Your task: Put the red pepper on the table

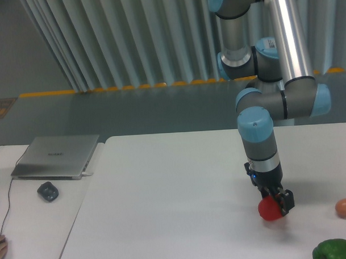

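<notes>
The red pepper (269, 210) is glossy and bright red, held low over the white table (176, 209) at the right of centre. My gripper (273, 206) points straight down from the arm and is shut on the pepper. I cannot tell whether the pepper touches the tabletop; a faint shadow lies just under it. The fingers (286, 201) hide the pepper's upper right side.
An orange-brown egg-shaped thing (345, 207) lies to the right of the pepper. A green bell pepper (334, 251) sits at the front right corner. On the adjoining desk at left are a grey laptop (56, 156) and a small dark object (48, 191).
</notes>
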Robot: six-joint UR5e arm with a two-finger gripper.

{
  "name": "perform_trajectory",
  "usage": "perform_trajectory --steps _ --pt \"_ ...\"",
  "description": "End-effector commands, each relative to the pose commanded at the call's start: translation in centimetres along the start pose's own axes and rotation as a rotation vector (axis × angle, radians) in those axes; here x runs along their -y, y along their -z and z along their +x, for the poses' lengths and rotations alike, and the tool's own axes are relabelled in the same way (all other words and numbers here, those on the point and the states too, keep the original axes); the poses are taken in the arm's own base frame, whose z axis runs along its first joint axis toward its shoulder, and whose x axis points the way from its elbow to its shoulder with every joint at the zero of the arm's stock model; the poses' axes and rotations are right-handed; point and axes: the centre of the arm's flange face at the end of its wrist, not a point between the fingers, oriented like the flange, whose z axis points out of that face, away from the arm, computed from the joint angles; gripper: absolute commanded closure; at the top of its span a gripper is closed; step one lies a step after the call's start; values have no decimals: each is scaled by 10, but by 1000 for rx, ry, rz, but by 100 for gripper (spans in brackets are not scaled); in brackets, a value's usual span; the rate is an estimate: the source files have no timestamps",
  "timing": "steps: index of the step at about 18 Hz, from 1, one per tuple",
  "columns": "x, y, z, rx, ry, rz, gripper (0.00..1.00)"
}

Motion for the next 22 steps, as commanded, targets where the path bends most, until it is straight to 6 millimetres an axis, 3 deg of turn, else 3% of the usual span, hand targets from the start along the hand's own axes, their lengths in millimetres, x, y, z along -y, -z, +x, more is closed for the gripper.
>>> perform_trajectory --steps 4,13,16,18,22 --pt "0 4 0 4 -2 4 0" --pt "-22 63 -2 30 -191 20 0" --pt "-56 83 -27 -43 -250 -20 0" --pt "-84 95 -45 -64 -417 -19 0" --pt "-124 91 -75 -77 -420 44 0"
